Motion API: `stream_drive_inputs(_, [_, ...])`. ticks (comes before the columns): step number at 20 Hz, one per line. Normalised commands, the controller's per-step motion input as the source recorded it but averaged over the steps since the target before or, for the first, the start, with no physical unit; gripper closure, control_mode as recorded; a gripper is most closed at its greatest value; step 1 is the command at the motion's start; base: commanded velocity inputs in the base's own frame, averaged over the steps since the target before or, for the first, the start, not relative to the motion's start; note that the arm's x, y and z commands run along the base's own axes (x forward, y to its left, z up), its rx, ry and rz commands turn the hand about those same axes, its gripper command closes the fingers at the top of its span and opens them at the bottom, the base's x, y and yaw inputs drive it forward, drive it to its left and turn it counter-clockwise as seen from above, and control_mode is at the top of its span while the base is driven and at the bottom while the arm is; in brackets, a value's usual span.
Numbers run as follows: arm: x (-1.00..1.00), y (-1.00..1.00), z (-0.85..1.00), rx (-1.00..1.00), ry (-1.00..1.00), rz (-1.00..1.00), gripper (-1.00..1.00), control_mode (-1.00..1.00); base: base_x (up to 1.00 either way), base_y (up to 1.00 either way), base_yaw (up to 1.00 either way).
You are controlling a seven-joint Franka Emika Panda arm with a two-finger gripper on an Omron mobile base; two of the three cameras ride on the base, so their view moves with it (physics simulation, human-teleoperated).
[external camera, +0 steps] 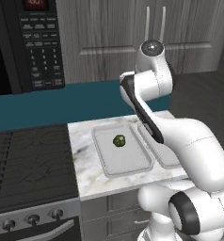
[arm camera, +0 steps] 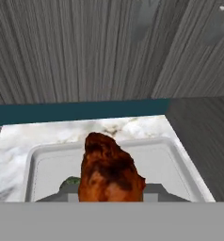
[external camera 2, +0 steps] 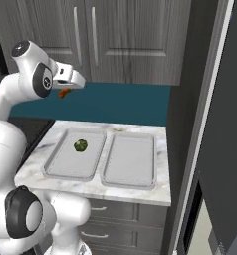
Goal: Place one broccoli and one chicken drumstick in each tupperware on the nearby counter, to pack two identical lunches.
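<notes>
Pincer (external camera 2: 64, 92) grasping chicken drumstick (arm camera: 109, 172) above counter (external camera 2: 160, 142), two tupperware (external camera 2: 73, 154) (external camera 2: 129, 160), one broccoli (external camera 2: 80, 145) in nine-o'clock one.

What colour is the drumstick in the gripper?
Reddish-brown with darker charred patches; the drumstick shows best in the hand view.

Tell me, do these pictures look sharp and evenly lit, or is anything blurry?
Left base view: flat, even light, soft-edged, broccoli a fuzzy blob. Right base view: the same softness, no glare on the counter. Hand view: the drumstick looms large and coarse-textured.
</notes>
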Motion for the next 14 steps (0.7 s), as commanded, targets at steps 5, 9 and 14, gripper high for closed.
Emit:
stream_drive_inputs(5, [-0.24,0.10,-0.73,0.00,0.01,0.00,1.00,-1.00,0.00,0.00,0.00])
stream_drive_inputs(9, [-0.08,0.12,-0.83,0.01,0.08,0.00,1.00,-1.00,0.00,0.00,0.00])
stream_drive_inputs(14, [-0.03,0.13,-0.75,0.03,0.13,0.00,1.00,-1.00,0.00,0.00,0.00])
